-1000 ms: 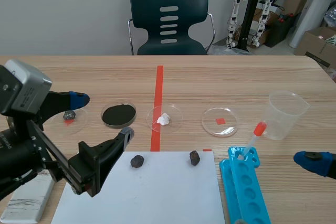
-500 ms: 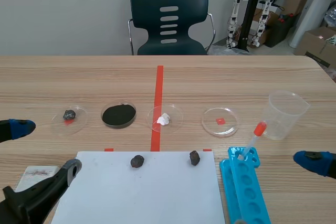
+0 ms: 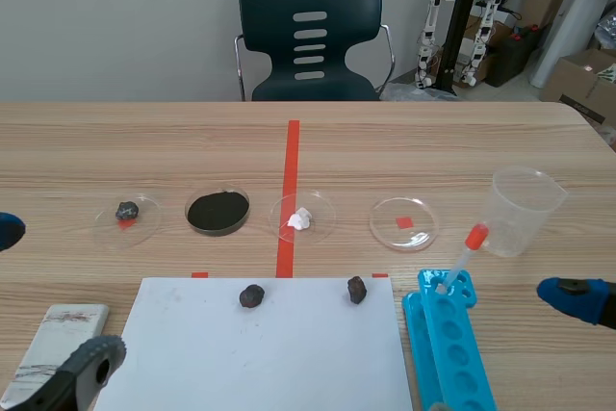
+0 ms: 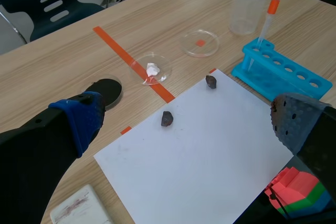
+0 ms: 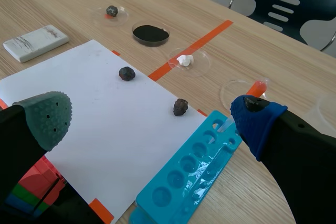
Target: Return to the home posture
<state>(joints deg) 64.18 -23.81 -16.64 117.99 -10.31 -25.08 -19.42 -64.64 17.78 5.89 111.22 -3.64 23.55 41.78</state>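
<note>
My left gripper is open and holds nothing; it sits high above the table, left of the white paper sheet. In the scene view only its two fingertips show, at the table's front left corner. My right gripper is open and empty too, above the near right part of the table. In the scene view one of its blue fingertips shows at the right edge. Two dark stones lie on the sheet's far edge.
Several petri dishes stand in a row: one with a grey stone, one with black powder, one with a white lump, one bare. A clear beaker, a blue tube rack with a pipette, and a white block are nearby.
My left arm has drawn back toward the front left corner and mostly left the scene view, uncovering the white block and the left dishes. The right fingertip has stayed in place.
</note>
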